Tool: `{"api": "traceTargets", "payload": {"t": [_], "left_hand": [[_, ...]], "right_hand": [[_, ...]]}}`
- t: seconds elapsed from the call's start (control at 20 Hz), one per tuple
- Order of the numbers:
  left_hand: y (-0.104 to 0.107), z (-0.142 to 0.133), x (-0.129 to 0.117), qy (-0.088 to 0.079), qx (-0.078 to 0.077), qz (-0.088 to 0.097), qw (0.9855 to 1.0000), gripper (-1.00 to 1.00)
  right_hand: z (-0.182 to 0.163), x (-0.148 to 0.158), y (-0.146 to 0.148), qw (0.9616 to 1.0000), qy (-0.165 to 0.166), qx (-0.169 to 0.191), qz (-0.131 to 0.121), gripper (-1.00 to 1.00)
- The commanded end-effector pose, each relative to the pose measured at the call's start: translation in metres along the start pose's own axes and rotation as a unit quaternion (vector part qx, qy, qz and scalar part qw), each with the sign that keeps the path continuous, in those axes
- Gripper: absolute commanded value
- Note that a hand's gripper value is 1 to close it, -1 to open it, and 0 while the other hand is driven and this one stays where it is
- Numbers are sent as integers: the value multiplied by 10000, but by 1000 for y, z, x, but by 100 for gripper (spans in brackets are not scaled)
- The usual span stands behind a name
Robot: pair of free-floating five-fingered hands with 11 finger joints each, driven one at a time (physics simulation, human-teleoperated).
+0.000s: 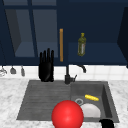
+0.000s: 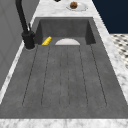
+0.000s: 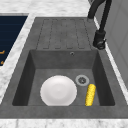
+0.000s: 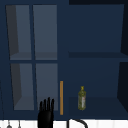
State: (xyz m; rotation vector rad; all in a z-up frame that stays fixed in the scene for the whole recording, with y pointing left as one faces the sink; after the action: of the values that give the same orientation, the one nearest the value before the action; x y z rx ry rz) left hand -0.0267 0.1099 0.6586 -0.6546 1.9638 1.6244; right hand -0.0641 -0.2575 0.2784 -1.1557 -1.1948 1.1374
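— Where are we? Our left robot hand (image 1: 46, 65) hangs at nine o'clock of the black tap (image 1: 68, 75), fingers straight up, holding nothing, nearest the wall cabinet's orange wooden handle (image 1: 61, 45).

— Risk? We judge a sideways sweep could knock the olive glass bottle (image 1: 81, 45) off its shelf.

A white plate (image 3: 58, 90) is lying in the sink basin (image 3: 32, 75). A corn cob (image 3: 90, 94) is resting beside it, near the drain (image 3: 82, 80).
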Motion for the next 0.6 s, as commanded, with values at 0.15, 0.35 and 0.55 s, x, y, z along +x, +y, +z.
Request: {"api": "traceTargets", "payload": {"t": [0.15, 0.35, 0.55], "left_hand": [[1, 0, 0, 14, 20, -9, 10000, -100], [1, 2, 1, 12, 496, 11, 9988, -100], [0, 1, -2, -149, 697, -8, 9975, -100]], "right_hand": [[0, 0, 0, 10000, 0, 0, 0, 0], [0, 0, 0, 10000, 0, 0, 0, 0], [0, 0, 0, 10000, 0, 0, 0, 0]]}}
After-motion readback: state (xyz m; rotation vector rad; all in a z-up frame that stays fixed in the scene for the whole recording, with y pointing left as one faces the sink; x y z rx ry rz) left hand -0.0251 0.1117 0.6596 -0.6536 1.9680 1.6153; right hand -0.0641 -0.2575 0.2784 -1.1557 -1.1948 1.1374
